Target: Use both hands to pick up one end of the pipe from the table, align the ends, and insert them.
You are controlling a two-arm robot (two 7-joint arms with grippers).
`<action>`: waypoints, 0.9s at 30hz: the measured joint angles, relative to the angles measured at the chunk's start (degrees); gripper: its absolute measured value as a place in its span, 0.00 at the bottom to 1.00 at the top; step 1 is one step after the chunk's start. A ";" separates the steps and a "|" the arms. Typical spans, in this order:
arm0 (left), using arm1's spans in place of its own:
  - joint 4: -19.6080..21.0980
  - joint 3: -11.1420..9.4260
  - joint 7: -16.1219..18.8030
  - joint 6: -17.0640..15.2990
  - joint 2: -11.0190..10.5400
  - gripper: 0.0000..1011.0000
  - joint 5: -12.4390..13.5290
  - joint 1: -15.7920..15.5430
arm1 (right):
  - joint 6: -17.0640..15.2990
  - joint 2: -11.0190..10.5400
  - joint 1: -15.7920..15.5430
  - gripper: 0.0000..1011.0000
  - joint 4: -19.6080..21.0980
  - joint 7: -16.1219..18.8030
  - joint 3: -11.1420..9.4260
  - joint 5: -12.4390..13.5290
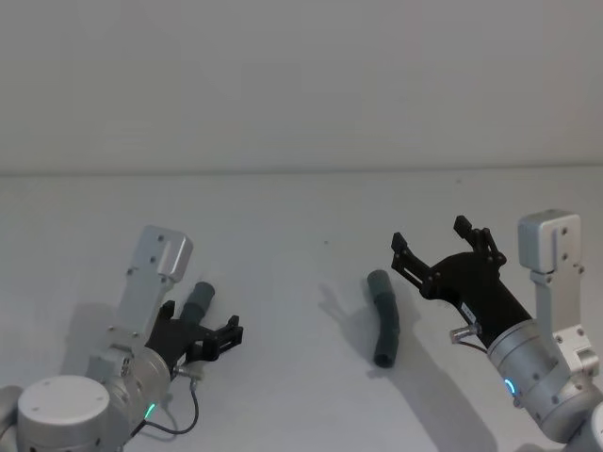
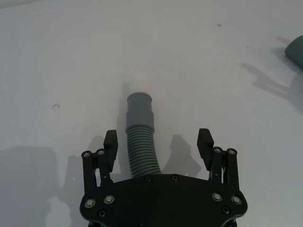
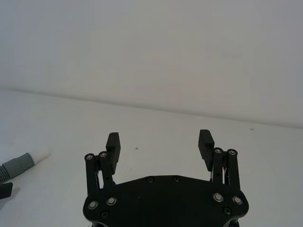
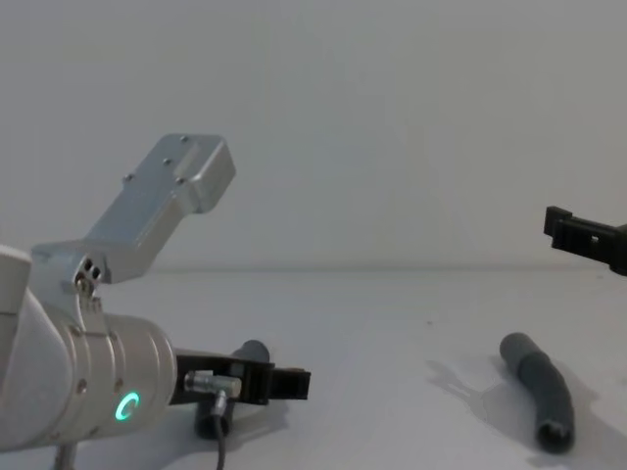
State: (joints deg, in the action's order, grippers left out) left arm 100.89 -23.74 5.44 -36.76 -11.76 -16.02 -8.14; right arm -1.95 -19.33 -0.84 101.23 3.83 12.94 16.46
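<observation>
Head looks down, chest across, same table (image 1: 283,226).

Setting: robot laboratory, test-bench type. Evidence: plain white table (image 1: 283,207) backed by a blank pale wall (image 1: 301,75). Silver left arm (image 1: 132,372) and right arm (image 1: 537,363) reach over it, each with a lit status ring near the wrist; a thin black cable (image 1: 184,419) loops at the left wrist.

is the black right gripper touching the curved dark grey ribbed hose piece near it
Apart. Chest view: the black right gripper hangs above the ribbed hose piece lying on the white table.
</observation>
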 joint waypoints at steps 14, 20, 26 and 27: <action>-2.43 1.21 -0.15 2.34 1.15 0.90 0.38 -0.10 | 0.00 0.00 0.00 0.99 0.00 0.00 0.00 0.00; -3.00 1.65 -0.25 2.67 1.46 0.76 0.47 -0.06 | 0.00 0.00 0.00 0.99 0.00 0.00 0.00 0.00; -3.00 2.02 -0.33 2.14 1.36 0.56 0.72 0.15 | 0.00 0.00 0.00 0.99 0.00 0.00 0.00 0.00; -3.00 2.02 -0.33 2.14 1.36 0.55 0.72 0.15 | 0.00 0.00 0.00 0.99 0.00 0.00 0.00 0.00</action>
State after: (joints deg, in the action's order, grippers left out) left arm 97.89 -21.73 5.11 -34.62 -10.40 -15.30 -7.99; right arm -1.95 -19.33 -0.84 101.23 3.83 12.94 16.47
